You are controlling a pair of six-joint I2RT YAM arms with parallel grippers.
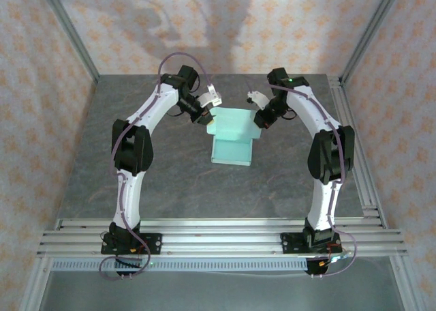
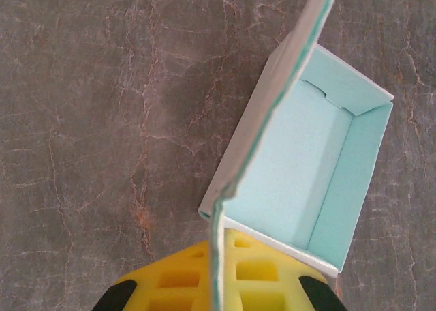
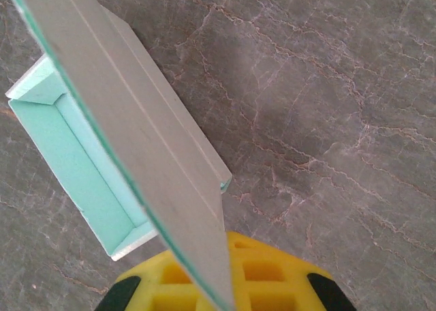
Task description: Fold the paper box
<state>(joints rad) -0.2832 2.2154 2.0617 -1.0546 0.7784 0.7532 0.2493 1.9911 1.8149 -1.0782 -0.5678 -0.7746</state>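
While open-topped, paper box (image 1: 232,137) between fingers (image 2: 272,287)

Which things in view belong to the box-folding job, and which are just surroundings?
Job: paper box; left gripper, shut on one side of the box; right gripper, shut on the opposite side.
Surroundings: grey table; metal rails; patterned walls.

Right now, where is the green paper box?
From above, the paper box sits on the table, between the left end effector and the right end effector, each pinching a side flap.
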